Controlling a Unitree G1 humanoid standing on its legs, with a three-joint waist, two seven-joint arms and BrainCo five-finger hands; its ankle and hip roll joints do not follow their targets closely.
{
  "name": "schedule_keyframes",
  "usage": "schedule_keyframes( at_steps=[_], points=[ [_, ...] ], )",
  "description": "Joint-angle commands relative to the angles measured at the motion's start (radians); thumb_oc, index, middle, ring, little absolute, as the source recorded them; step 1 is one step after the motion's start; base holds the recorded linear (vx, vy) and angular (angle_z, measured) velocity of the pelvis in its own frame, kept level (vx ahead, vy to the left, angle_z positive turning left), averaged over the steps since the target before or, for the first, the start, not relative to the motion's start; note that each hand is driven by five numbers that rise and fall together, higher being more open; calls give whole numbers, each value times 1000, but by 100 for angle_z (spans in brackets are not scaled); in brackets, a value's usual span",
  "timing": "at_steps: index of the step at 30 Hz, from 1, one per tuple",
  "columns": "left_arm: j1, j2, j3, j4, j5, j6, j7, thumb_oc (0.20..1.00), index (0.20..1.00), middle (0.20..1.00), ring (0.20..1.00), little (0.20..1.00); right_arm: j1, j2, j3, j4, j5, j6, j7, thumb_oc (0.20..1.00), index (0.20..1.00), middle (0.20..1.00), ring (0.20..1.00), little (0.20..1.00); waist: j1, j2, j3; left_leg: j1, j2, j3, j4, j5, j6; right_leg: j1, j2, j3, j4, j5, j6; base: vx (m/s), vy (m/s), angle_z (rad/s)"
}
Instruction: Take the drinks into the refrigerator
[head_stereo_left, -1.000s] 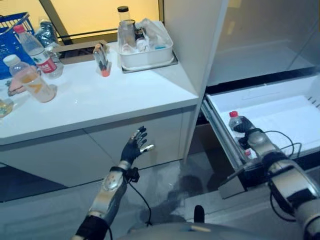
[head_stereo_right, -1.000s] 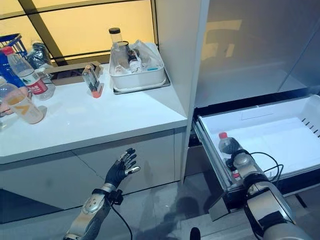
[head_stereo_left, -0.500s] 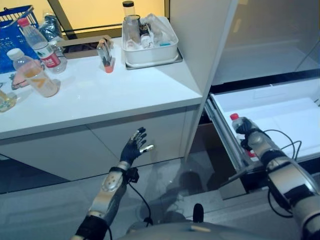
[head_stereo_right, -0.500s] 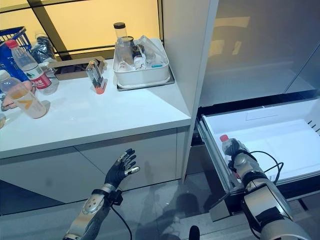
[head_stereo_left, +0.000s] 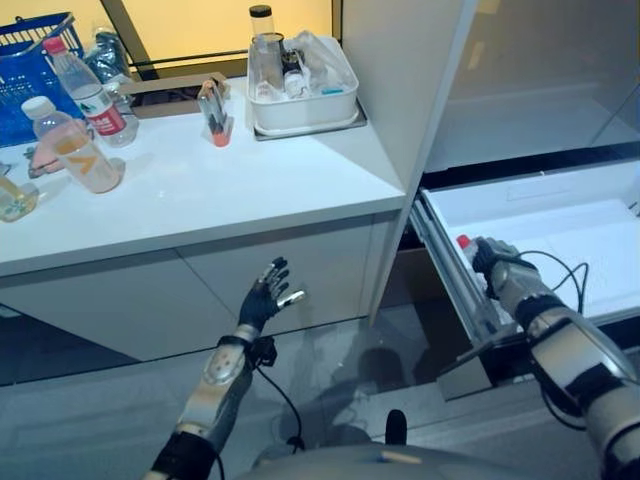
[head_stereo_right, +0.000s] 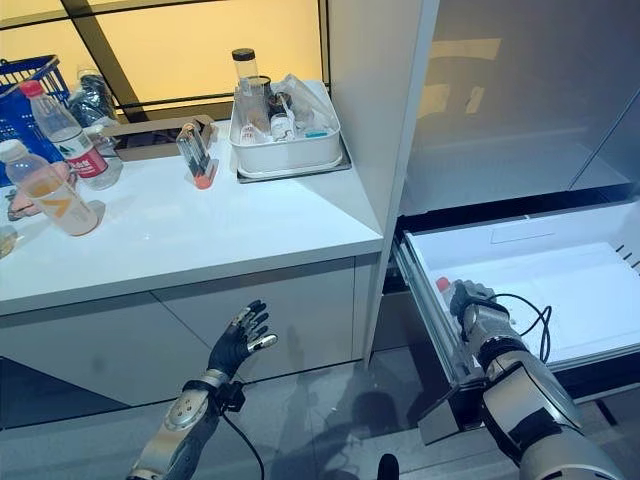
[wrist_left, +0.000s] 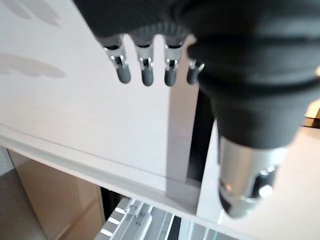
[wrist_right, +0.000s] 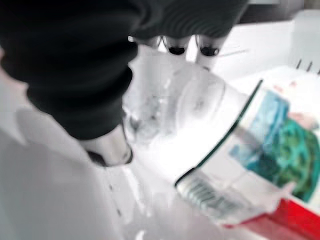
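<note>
A clear water bottle (head_stereo_right: 446, 293) with a red cap is held in the right hand (head_stereo_right: 468, 303), whose fingers are curled round it, at the left end of the pulled-out white refrigerator drawer (head_stereo_right: 560, 270) at the right of the frame. The left hand (head_stereo_left: 268, 294) is seen at lower centre, in front of the white cabinet, its fingers spread and holding nothing. On the countertop (head_stereo_left: 200, 190) at upper left, two more bottles (head_stereo_left: 72, 148) (head_stereo_left: 85, 90), a blue basket (head_stereo_left: 25, 70) and a white tray (head_stereo_left: 300, 95) of items are seen.

Right hand (head_stereo_right: 468, 303) curled in a grasp; left hand (head_stereo_left: 268, 292) spread loose.
</note>
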Motion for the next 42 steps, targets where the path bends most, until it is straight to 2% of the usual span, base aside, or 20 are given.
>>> schedule_keyframes(
  at_steps=[1,2,3,4,5,6,8,9,10,13,20,22,23,28,30,35,36,37,42],
  points=[
    [-75,20,49,-66,33,-52,-2,1000,1000,1000,1000,1000,82,136,142,-101,-73,-99,140,200,200,200,200,200,10,-35,104,-90,-86,-23,-12,37,70,75,-31,-22,61,-109,39,-55,-13,3],
    [-76,19,47,-66,33,-52,-2,1000,1000,1000,1000,1000,85,131,140,-107,-73,-97,143,200,200,200,200,200,11,-34,104,-90,-86,-23,-11,37,70,74,-31,-22,62,-109,39,-70,-18,4],
    [-59,29,78,-76,38,-54,-2,1000,1000,1000,1000,1000,112,45,108,-205,-63,-101,152,200,200,200,200,200,0,-35,118,-96,-85,-23,-11,40,70,62,-30,-17,69,-108,39,-61,-21,6],
    [-48,31,89,-82,37,-54,-7,1000,1000,1000,1000,1000,133,11,91,-246,-61,-102,172,200,200,200,200,200,-3,-35,121,-98,-85,-23,-11,41,70,59,-29,-16,70,-109,38,-60,-21,4],
    [-47,30,88,-83,37,-54,-7,1000,1000,1000,1000,1000,136,7,89,-252,-61,-101,175,200,200,200,200,200,-2,-34,120,-98,-85,-23,-11,42,70,59,-29,-17,71,-109,38,0,0,0],
    [-32,32,105,-81,36,-52,-11,1000,1000,1000,1000,1000,163,-61,33,-335,-38,-97,175,200,200,200,200,200,-12,-34,126,-103,-84,-23,-11,44,70,53,-29,-18,75,-109,37,0,0,0],
    [-28,36,111,-82,30,-52,-13,1000,1000,1000,1000,1000,199,-133,-32,-386,-5,-91,156,200,200,200,200,200,-17,-32,133,-107,-83,-22,-10,47,70,47,-28,-17,78,-107,37,-33,-26,4],
    [-28,35,110,-82,30,-52,-13,1000,1000,1000,1000,1000,201,-135,-34,-389,-5,-90,158,200,200,200,200,200,-16,-31,133,-107,-83,-22,-10,47,70,47,-28,-17,79,-107,37,-23,-29,3],
    [-25,38,96,-82,19,-55,-23,1000,1000,1000,1000,1000,213,-142,-76,-263,54,-88,111,200,200,200,200,200,-14,-27,137,-110,-83,-25,-8,50,70,43,-28,-16,82,-107,36,0,0,0],
    [-24,45,84,-93,-1,-60,-31,1000,1000,1000,1000,1000,188,-141,-111,-135,132,-97,82,200,200,200,200,200,-14,-22,144,-112,-80,-26,-7,54,68,36,-25,-15,87,-106,34,-23,-18,6],
    [-18,47,88,-104,-11,-63,-37,1000,1000,1000,1000,1000,150,-214,-156,-214,151,-98,46,200,200,200,200,200,-23,-17,154,-117,-71,-14,-6,55,65,17,-11,2,95,-108,27,-2,-3,1],
    [-21,47,83,-103,-11,-64,-39,1000,1000,1000,1000,1000,146,-212,-144,-204,139,-99,42,200,200,200,200,200,-23,-14,155,-118,-69,-14,-4,55,65,14,-9,4,97,-108,26,0,0,0],
    [-26,49,66,-109,-16,-65,-48,1000,1000,1000,1000,1000,128,-195,-101,-137,101,-100,52,200,200,200,200,200,-18,-9,155,-119,-68,-16,-4,56,64,13,-8,3,96,-109,25,0,0,0],
    [-40,52,29,-128,-30,-68,-57,1000,1000,1000,1000,1000,44,-65,19,43,31,-103,76,200,200,200,200,200,-1,9,153,-123,-68,-21,-4,60,62,12,-7,-2,91,-106,23,0,0,0],
    [-47,55,16,-149,-37,-68,-57,1000,1000,1000,1000,1000,9,-7,44,78,11,-94,67,200,200,200,200,200,10,19,154,-128,-70,-26,-5,64,61,11,-7,-5,88,-105,23,0,0,0],
    [-48,55,8,-181,-48,-68,-54,1000,1000,1000,1000,1000,-6,40,55,113,-18,-87,45,200,200,200,200,200,20,34,160,-136,-74,-33,-4,67,61,5,-10,-9,90,-104,23,0,0,0],
    [-47,57,9,-189,-50,-70,-51,1000,1000,1000,1000,1000,-6,42,42,117,-3,-87,34,329,329,329,329,329,22,36,162,-138,-75,-33,-4,67,61,3,-11,-9,92,-104,22,0,0,0],
    [-47,60,9,-202,-52,-71,-53,1000,1000,1000,1000,1000,-2,43,36,118,3,-87,26,1000,1000,1000,1000,1000,25,38,164,-141,-75,-34,-3,69,61,0,-12,-11,93,-103,23,0,0,0],
    [-41,61,5,-221,-56,-75,-48,1000,1000,1000,1000,1000,-3,51,-12,131,81,-93,3,1000,1000,1000,1000,1000,31,44,166,-147,-76,-43,-8,76,60,-4,-15,-22,88,-100,23,-8,1,4]
  ],
)
